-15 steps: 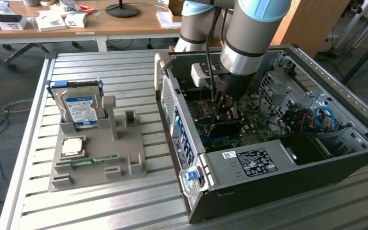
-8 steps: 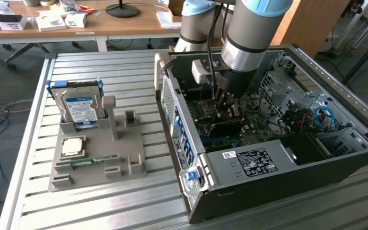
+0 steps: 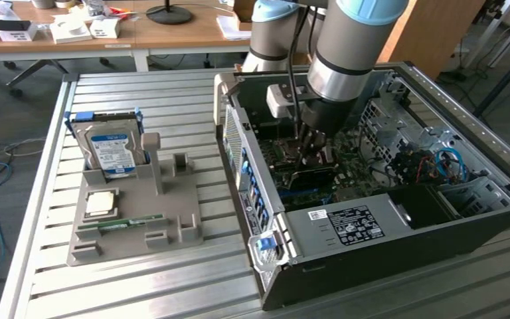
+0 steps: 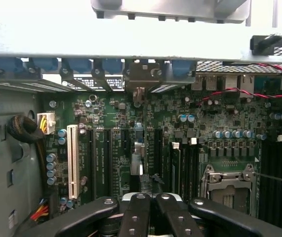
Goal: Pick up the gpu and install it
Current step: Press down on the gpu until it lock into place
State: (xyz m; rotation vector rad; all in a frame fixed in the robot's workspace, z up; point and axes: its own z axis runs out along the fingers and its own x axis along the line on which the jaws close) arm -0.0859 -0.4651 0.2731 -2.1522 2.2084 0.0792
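The motherboard (image 4: 131, 123) is showing dark green, dotted with blue capacitors, with a white slot (image 4: 72, 160) standing out on it. The gripper (image 4: 148, 210) is looking glossy black. Red wires (image 4: 239, 91) are running over the board. On the ribbed grey table (image 3: 149, 86) a silver hard drive (image 3: 113, 149) is wearing a blue label — and the computer case (image 3: 397, 246) is showing black, with a white sticker
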